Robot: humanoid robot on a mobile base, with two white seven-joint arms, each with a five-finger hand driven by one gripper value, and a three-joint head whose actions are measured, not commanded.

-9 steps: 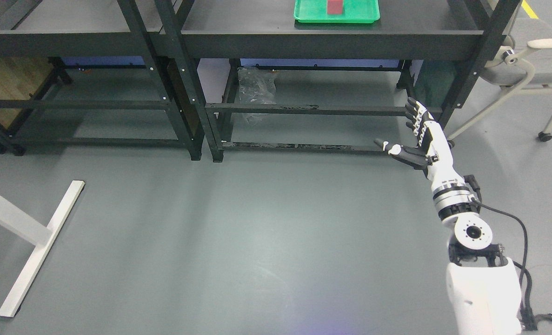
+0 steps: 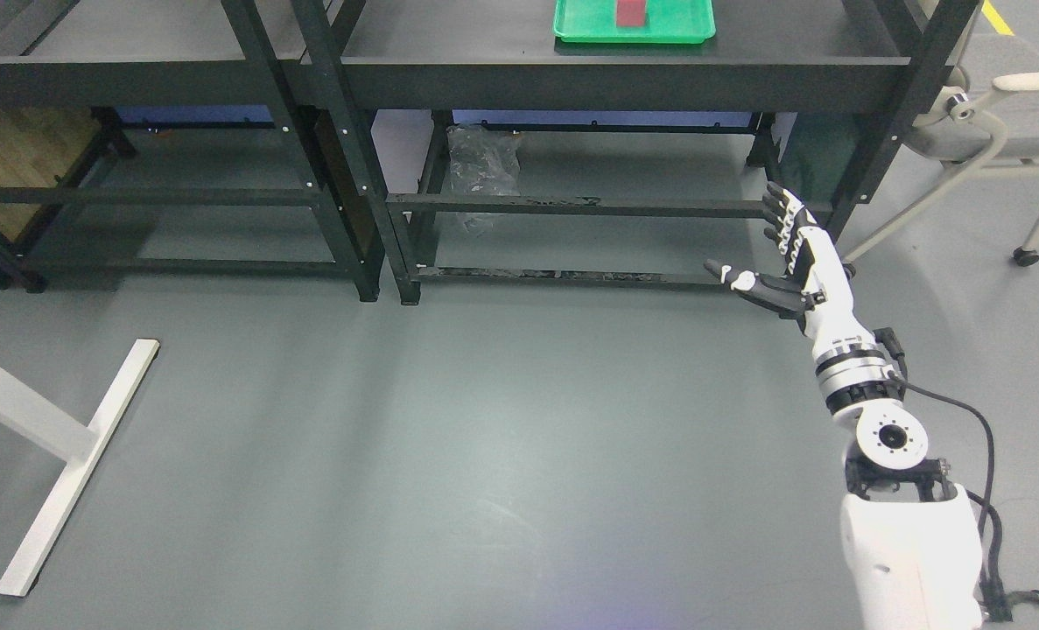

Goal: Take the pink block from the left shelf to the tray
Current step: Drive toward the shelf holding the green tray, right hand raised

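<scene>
From my feed, a white table leg (image 2: pixel 64 446) crosses grey floor (image 2: pixel 449 437) at left; black shelves (image 2: pixel 326 149) stand behind. The pink block (image 2: pixel 631 12) lies in the green tray (image 2: pixel 633 33). My right hand (image 2: pixel 786 258) hangs spread wide, empty, beside an office chair (image 2: pixel 1000 131).

Grey floor, black shelving, one bright green tray.

The tray (image 2: pixel 633 33) is vivid green and the block (image 2: pixel 631 12) in it reads dark pinkish red. Both shelves, left (image 2: pixel 134 83) and right (image 2: pixel 624 83), are matt black. The floor (image 2: pixel 484 437) is flat blue-grey with a faint violet glow at the near edge. The right hand (image 2: pixel 786 262) is white with black fingers (image 2: pixel 777 214); its arm is white with silver rings and a black cable. The table leg (image 2: pixel 73 464) is white, the chair (image 2: pixel 1000 122) cream and grey.
</scene>
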